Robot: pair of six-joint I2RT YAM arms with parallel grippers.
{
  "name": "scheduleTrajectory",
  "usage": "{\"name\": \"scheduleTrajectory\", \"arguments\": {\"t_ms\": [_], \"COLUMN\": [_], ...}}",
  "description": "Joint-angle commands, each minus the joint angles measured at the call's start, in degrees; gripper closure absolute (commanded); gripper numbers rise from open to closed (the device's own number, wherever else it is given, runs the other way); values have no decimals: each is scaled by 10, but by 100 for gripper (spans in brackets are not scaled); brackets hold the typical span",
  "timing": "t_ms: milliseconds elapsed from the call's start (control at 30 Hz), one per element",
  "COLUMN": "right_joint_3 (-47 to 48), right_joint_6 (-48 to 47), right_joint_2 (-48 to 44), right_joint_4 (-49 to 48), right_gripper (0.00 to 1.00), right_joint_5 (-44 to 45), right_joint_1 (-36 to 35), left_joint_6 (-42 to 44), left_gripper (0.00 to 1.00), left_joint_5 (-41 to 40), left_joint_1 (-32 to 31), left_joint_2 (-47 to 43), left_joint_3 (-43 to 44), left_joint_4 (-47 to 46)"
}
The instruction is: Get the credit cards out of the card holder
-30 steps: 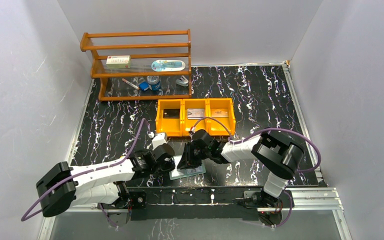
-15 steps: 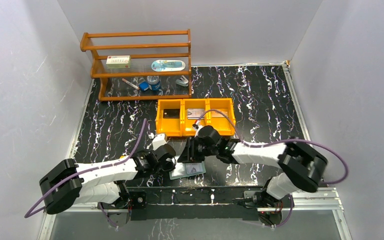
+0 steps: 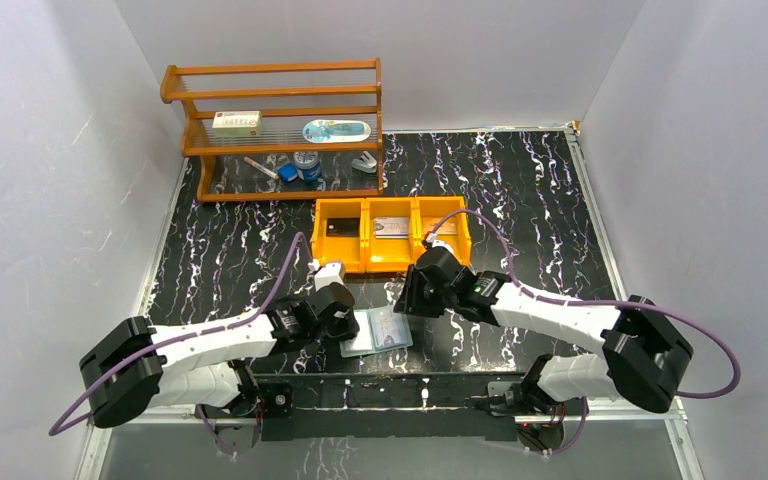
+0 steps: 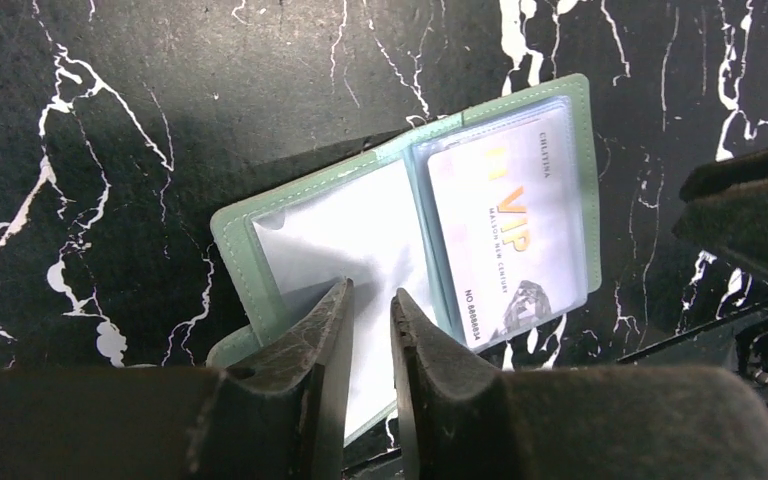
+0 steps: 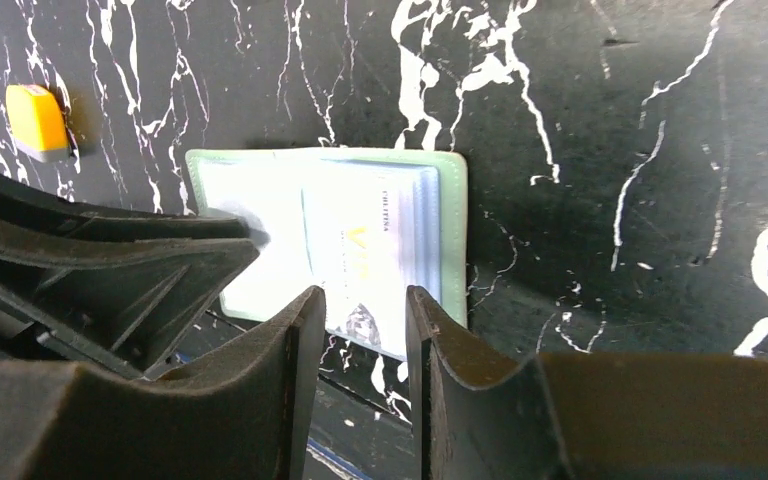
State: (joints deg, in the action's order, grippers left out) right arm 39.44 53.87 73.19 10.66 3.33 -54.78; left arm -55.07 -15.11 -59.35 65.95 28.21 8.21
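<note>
I counted two arms, one wallet and four cards. The left gripper [image 4: 370, 295] hung over the clear left pocket of the card holder [image 4: 340, 230], its jaws parted a crack with nothing between them. The holder lay open on the table by the near edge, one pale VIP card [image 4: 508, 235] in its right pocket. Behind it, the orange tray [image 3: 375, 260] had three compartments holding a black card [image 3: 341, 227], a silver-grey card [image 3: 392, 227] and a tan card [image 3: 440, 227]. The right gripper [image 5: 365, 295] hovered above the holder, jaws apart and empty.
</note>
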Motion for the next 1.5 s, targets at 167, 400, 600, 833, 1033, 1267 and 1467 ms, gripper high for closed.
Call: {"name": "scheduleTrajectory", "arguments": {"t_ms": [167, 400, 600, 833, 1033, 1267, 1467], "right_joint_3": [-5, -12, -15, -23, -21, -34, -50], "right_joint_6": [-22, -19, -20, -15, -16, -6, 15], "right_joint_2": [3, 43, 62, 74, 100, 110, 109], "right_joint_4": [-19, -67, -78, -96, -82, -99, -107], "right_gripper": [57, 60, 63, 63, 63, 63, 64], "right_joint_5": [-29, -78, -98, -110, -107, -118, -118], "right_joint_1": [16, 17, 17, 17, 17, 17, 17], "left_joint_6": [38, 42, 39, 37, 36, 28, -4], "left_gripper": [75, 72, 71, 71, 71, 71, 71], "left_joint_5": [41, 70, 72, 72, 72, 70, 108], "left_joint_1": [3, 3, 2, 3, 3, 4, 36], "left_joint_2": [-23, 1, 17, 33, 41, 46, 48], "left_joint_3": [23, 26, 21, 18, 19, 7, -37], "left_joint_4": [-32, -63, -68, -70, -66, -76, -121]}}
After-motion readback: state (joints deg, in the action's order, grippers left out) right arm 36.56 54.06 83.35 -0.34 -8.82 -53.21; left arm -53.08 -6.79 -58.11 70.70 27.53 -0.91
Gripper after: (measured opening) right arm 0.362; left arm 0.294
